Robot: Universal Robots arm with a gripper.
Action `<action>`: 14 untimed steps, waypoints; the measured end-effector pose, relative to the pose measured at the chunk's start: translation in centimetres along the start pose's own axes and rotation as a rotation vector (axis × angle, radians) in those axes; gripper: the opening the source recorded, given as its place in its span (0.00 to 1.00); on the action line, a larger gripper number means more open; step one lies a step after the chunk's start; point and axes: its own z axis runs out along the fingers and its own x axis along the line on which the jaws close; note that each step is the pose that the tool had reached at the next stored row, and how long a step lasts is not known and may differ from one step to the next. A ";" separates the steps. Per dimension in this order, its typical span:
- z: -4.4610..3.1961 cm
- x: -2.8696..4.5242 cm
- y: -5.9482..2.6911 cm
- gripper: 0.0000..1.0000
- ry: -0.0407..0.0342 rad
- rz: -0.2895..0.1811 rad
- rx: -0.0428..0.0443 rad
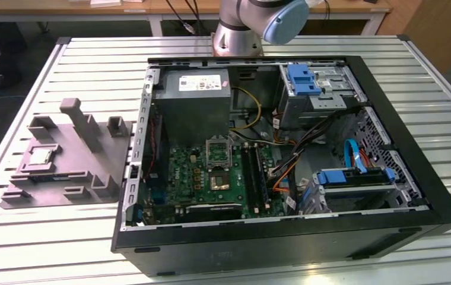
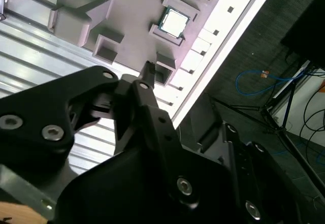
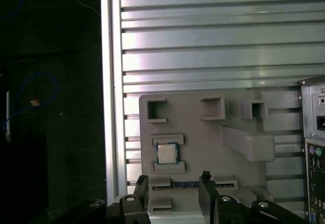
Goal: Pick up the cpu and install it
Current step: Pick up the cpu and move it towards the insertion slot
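Note:
The cpu, a small square chip with a pale metal top, lies flat in a pocket of the grey plastic tray. It also appears in the second wrist view as the cpu and in the exterior view as the cpu, near the tray's left side. My gripper hovers well above the tray, open, with nothing between its two black fingers. The open computer case holds the motherboard with its metal-framed socket.
A memory stick lies in a slot of the tray beside the cpu. Upright blocks rise from the tray. The slatted metal table ends close to the tray; beyond it are the floor and cables. A grey power-supply box and drive cages fill the case.

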 end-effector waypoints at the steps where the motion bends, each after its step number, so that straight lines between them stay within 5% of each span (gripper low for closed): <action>1: 0.00 0.00 0.00 0.53 0.0000 0.000 0.0000; 5: 0.00 0.02 0.00 0.71 0.0000 0.000 0.0000; 14: 0.12 0.05 0.00 0.71 0.0010 -0.023 0.0026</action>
